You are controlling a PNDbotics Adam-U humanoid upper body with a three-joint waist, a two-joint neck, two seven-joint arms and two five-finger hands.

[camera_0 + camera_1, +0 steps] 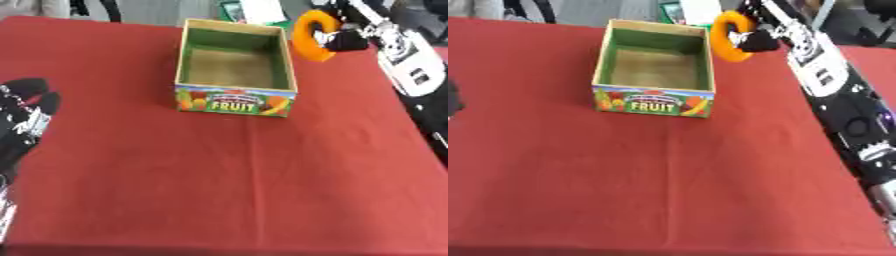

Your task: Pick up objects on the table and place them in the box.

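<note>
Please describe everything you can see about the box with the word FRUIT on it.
The box is an open-topped rectangular tray, seemingly cardboard, with tan rims, green inner walls and a plain brownish floor. Its front panel shows colourful fruit pictures and the word FRUIT. It sits upright on the red tablecloth, toward the far middle, and looks empty. Nothing touches it: the right hand holds a curved orange object just beyond its far right corner.
</note>
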